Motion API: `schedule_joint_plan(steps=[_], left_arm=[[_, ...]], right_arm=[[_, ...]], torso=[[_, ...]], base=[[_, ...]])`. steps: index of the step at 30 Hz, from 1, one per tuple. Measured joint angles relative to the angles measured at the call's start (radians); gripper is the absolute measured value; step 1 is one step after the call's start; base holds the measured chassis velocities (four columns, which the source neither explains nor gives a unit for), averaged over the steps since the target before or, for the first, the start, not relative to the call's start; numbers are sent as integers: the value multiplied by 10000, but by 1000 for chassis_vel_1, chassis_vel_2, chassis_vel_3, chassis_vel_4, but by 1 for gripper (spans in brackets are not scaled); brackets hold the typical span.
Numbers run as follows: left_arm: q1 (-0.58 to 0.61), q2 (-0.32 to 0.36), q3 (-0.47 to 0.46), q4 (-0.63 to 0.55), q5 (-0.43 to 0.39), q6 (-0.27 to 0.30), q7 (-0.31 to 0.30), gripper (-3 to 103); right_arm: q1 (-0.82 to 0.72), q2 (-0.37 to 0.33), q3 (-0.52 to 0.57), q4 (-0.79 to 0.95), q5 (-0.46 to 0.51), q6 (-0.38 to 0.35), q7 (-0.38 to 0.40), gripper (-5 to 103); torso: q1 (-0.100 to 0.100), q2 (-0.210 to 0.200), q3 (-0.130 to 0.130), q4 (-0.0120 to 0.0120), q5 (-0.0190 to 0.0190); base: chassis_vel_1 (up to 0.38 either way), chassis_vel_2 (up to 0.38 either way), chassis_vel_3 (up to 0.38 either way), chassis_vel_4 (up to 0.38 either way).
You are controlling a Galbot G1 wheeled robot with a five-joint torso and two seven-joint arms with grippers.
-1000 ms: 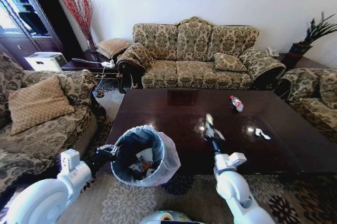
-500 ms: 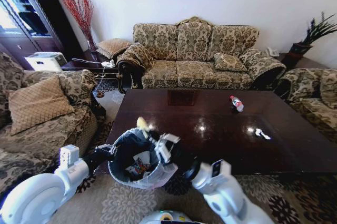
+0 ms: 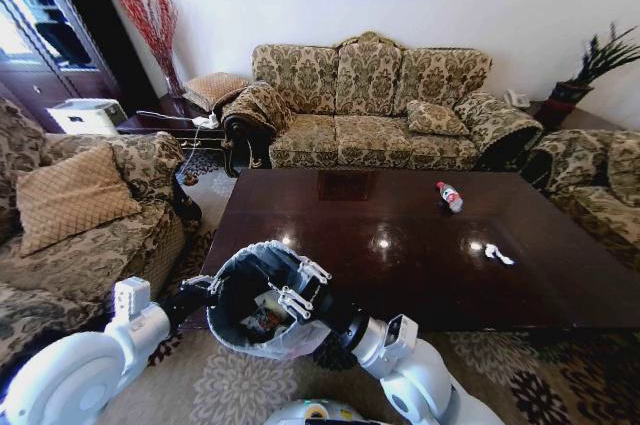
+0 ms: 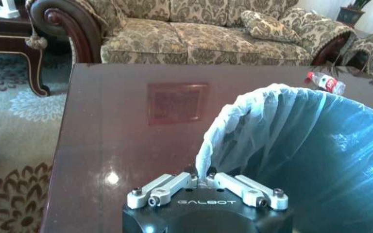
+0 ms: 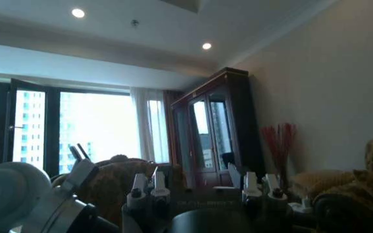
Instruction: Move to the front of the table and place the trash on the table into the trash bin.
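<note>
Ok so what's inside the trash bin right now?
Inside the trash bin, the right gripper reaches over its rim, open, above a few wrappers and paper bits at the bottom. The gripper covers whatever lies beneath it.

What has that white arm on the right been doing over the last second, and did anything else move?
The right gripper swung from over the table across to the trash bin, carrying a pale scrap. Now it hangs open over the bin, the scrap gone from its fingers. The left gripper kept its grip on the bin's rim. The bottle and white wrapper stayed put.
</note>
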Motion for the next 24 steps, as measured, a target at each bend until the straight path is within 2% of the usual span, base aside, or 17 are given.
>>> schedule_joint_plan(steps=[1, 3, 4, 5, 6, 7, 9, 10, 11, 18, 19, 24], left_arm=[[2, -52, 2, 0, 20, 0, 2, 0], [25, -285, -56, 0, 215, 42, 4, 0], [25, -285, -56, 0, 215, 42, 4, 0], [-19, -536, -82, 1, 331, 88, -19, 0], [-61, -729, -83, 1, 395, 119, -29, 0], [-101, -909, -82, 2, 455, 131, -24, 0], [-288, -1443, -153, 2, 591, 134, -19, 0], [-412, -1937, -308, 1, 613, 124, -9, 0], [-412, -2067, -336, 1, 630, 114, -3, 0], [-453, -2819, -286, 3, 1177, -34, 199, 0], [-493, -3084, -254, 3, 1307, -94, 251, 0], [-458, -3471, -197, 4, 1664, -277, 433, 0]], right_arm=[[-175, 112, 254, 97, -133, 39, 384, 60], [-583, 475, 748, 110, -1090, -117, 2365, 71], [-583, 475, 748, 110, -1090, -117, 2365, 71], [-763, 651, 1030, -78, -1335, -264, 3493, 76], [-870, 738, 1256, -218, -1296, -383, 4114, 82], [-965, 789, 1476, -288, -1149, -468, 4471, 82], [-1202, 924, 2144, -433, -536, -574, 5040, 91], [-1345, 1117, 2902, -653, 38, -573, 5209, 99], [-1364, 1169, 3141, -729, 165, -561, 5211, 100], [-1377, 1255, 4215, -1174, 690, -505, 5157, 100], [-1358, 1257, 4450, -1347, 788, -481, 5137, 100], [-1333, 1186, 4949, -1912, 999, -434, 5067, 100]], torso=[[0, 0, 0, 0, 1], [0, 0, 0, -3, 3], [0, 0, 0, -3, 3], [-1, -1, -1, 0, 3], [0, -2, 0, 1, 4], [0, -2, 0, 2, 2], [0, -2, 0, -1, 0], [0, -2, 0, -1, 4], [0, -2, -1, 0, 2], [0, -2, -1, 1, 0], [0, -2, -1, 1, 0], [0, -2, 0, 0, 2]], base=[[0, 0, 0, 0], [0, 0, 0, 0], [0, 0, 0, 0], [0, 0, 0, 0], [0, 0, 0, 0], [0, 0, 0, 0], [0, 0, 0, 0], [0, 0, 0, 0], [0, 0, 0, 0], [-62, -46, 62, 55], [-143, -134, 128, 143], [-194, -197, 184, 183]])
